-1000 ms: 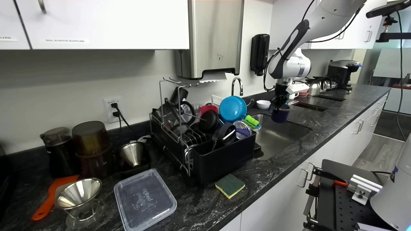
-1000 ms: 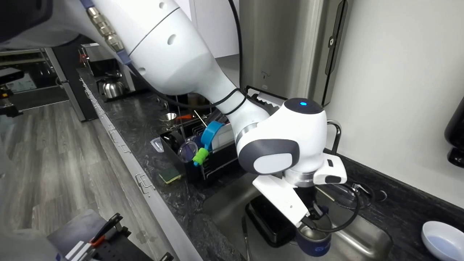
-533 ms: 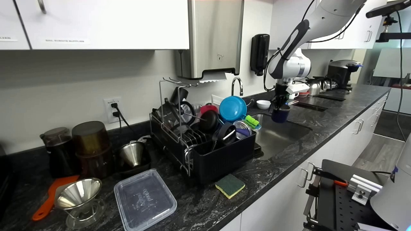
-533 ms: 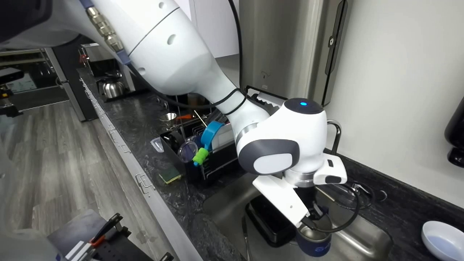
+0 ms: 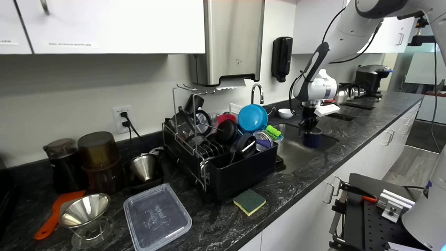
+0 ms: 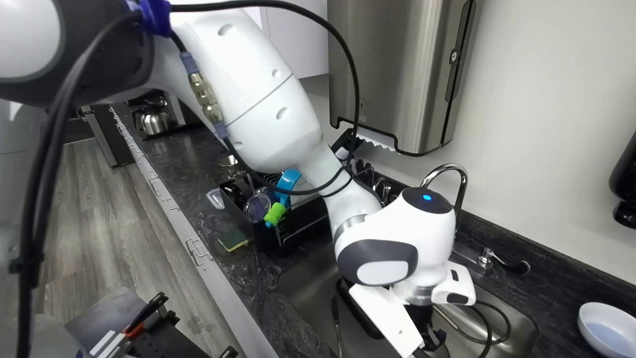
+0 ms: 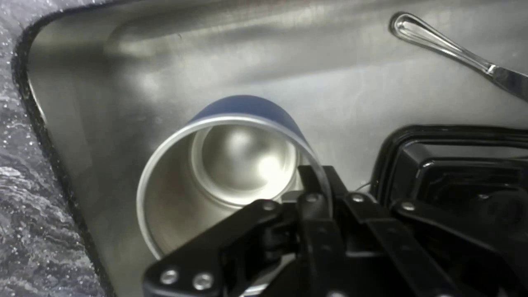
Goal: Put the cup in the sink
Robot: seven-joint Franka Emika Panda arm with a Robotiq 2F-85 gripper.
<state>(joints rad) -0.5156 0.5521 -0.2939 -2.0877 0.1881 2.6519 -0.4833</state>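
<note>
A dark blue cylindrical cup [image 7: 239, 161] with a bare silver metal interior is within the stainless-steel sink [image 7: 350, 90], its open mouth facing up toward the wrist camera. The black end effector [image 7: 319, 177] is closed on the cup's rim, one finger inside and one outside, only the thin wall between them. Whether the cup's base touches the sink floor, I cannot tell. Also in the sink are a black rectangular container [image 7: 412, 181] near the cup and a silver metal knife [image 7: 443, 46] running out of view. In an exterior view, the dark veined stone tabletop [image 5: 223, 230] carries a black dish rack [image 5: 244, 174] crowded with dishes beside the sink, and near the rack a green and yellow sponge [image 5: 250, 201]. A round white bowl [image 6: 607, 330] sits past the sink's end opposite the rack.
</note>
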